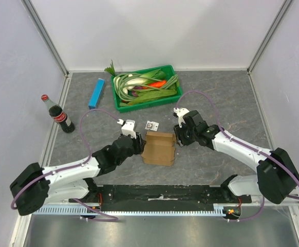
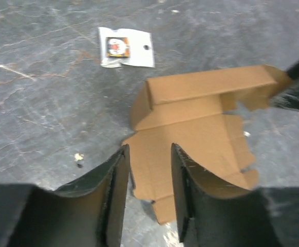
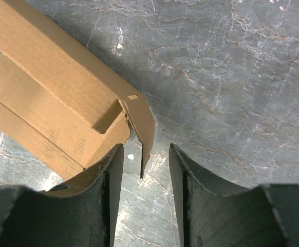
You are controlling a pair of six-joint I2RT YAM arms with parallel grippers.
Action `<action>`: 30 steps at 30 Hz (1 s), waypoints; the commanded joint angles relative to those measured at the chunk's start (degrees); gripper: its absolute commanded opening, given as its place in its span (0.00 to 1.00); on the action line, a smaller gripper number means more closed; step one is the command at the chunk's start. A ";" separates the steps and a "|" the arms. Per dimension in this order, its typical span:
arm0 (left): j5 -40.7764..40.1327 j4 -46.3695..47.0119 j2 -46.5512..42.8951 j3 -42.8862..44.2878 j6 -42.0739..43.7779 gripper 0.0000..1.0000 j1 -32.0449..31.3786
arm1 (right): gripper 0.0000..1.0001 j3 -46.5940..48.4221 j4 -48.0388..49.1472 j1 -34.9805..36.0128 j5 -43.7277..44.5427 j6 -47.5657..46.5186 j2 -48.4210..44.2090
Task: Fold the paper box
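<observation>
Lying centre of table [image 1: 216, 98]: paper box [image 1: 159, 148], part-folded. Light cardboard, probably stiff across panels, yielding at creases; best taken by flap edges. Left gripper [image 2: 149, 146] parted, empty, at its left edge; right gripper [image 3: 146, 146] parted, a flap loose between its fingers.

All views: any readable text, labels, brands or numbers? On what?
No text can be read in any view.
Bottle: red label, too small to read.
Card: small printed picture, blurred, no legible words.
Blue box: no print visible.
Paper box: plain, no print.
</observation>
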 commanded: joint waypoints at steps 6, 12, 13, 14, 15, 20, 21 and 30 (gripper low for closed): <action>17.56 13.24 8.34 4.13 8.57 0.19 -8.89 | 0.41 -3.49 4.23 -0.15 0.63 5.31 -1.61; 17.82 26.69 24.07 7.49 16.85 0.08 -13.04 | 0.27 -4.02 6.17 0.12 0.89 8.83 -1.44; 17.03 27.83 25.75 8.02 17.04 0.08 -13.13 | 0.27 -4.02 6.26 0.12 0.90 8.83 -1.44; 16.94 29.15 28.64 8.81 17.13 0.07 -13.04 | 0.27 -3.93 6.08 0.12 0.81 8.92 -1.44; 16.94 30.38 29.88 9.08 17.04 0.07 -13.13 | 0.27 -3.75 5.99 0.20 0.81 9.01 -1.70; 14.39 36.62 34.20 8.47 15.90 0.07 -13.21 | 0.27 -3.58 5.55 0.20 0.72 9.01 -2.40; 14.30 37.50 35.25 8.55 15.90 0.06 -13.21 | 0.27 -3.66 5.64 0.29 0.72 9.27 -2.40; 12.10 40.50 38.33 8.46 15.45 0.06 -13.21 | 0.26 -4.90 6.61 0.29 -0.07 9.45 -1.52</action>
